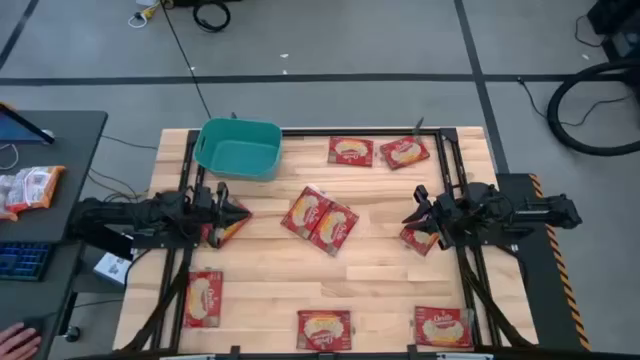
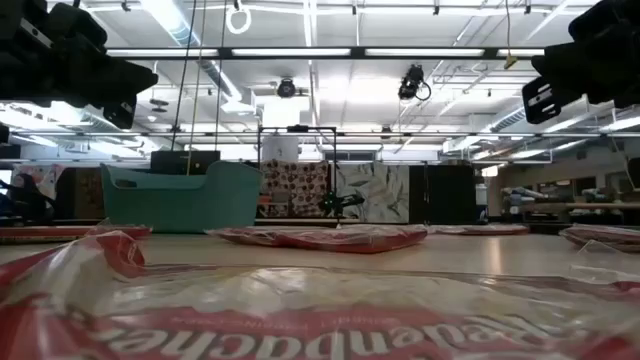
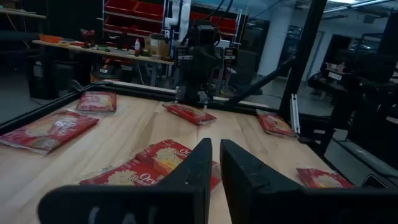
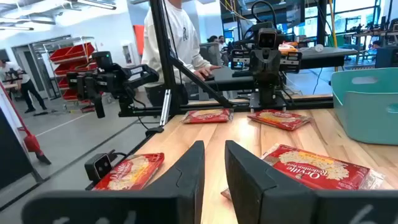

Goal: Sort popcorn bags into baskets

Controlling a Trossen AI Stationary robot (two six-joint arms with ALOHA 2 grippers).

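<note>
Several red popcorn bags lie flat on the wooden table: two side by side at the centre (image 1: 320, 219), two at the far edge (image 1: 350, 151) (image 1: 404, 152), three along the near edge (image 1: 204, 298) (image 1: 324, 326) (image 1: 443, 326). The teal basket (image 1: 238, 147) stands at the far left, and I see nothing in it. My left gripper (image 1: 238, 211) hovers shut above one bag (image 1: 230, 228) left of centre. My right gripper (image 1: 413, 216) hovers slightly open above another bag (image 1: 420, 240) at the right. Both grippers point toward the table's middle, and only a thin slit shows between each pair of fingers, with nothing in it (image 3: 214, 163) (image 4: 214, 163).
A black frame (image 1: 450, 135) edges the table's far and right sides. Bare wood lies between the centre bags and the near row. A desk with crinkled white-and-orange packets (image 1: 28, 187) stands left of the table. A person stands at the desk.
</note>
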